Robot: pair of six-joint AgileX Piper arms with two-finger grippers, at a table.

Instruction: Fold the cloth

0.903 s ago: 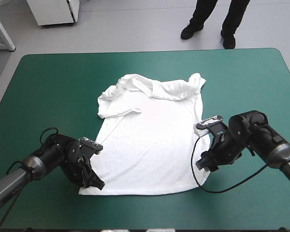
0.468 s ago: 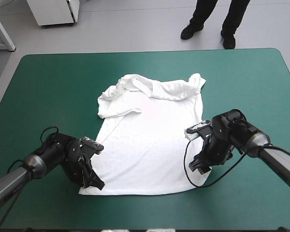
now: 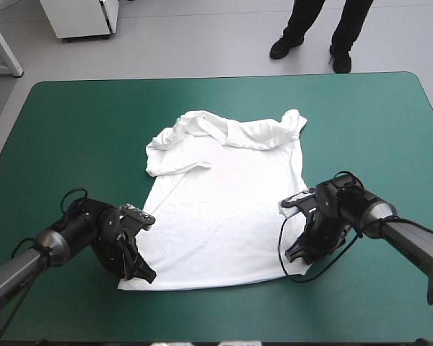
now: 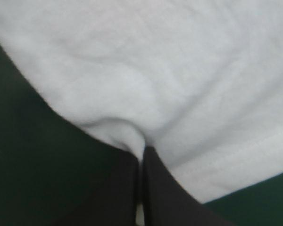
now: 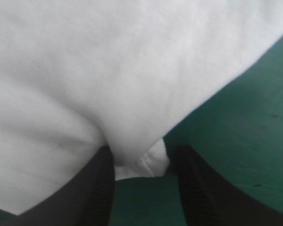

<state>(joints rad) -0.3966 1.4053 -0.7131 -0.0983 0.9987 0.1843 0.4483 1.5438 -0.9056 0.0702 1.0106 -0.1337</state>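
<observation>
L hand (image 4: pixel 142 153) tight on T-shirt (image 3: pixel 224 194) corner; R hand (image 5: pixel 142 154) apart round other corner

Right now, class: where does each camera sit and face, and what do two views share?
High view: above, behind the robot, facing forward and down at the T-shirt on the table; both arms show.
Left wrist view: above that wrist, along the left end effector, shut on the T-shirt's edge.
Right wrist view: above that wrist, along the open right end effector, T-shirt corner between fingers.
Shared: the T-shirt.
</observation>
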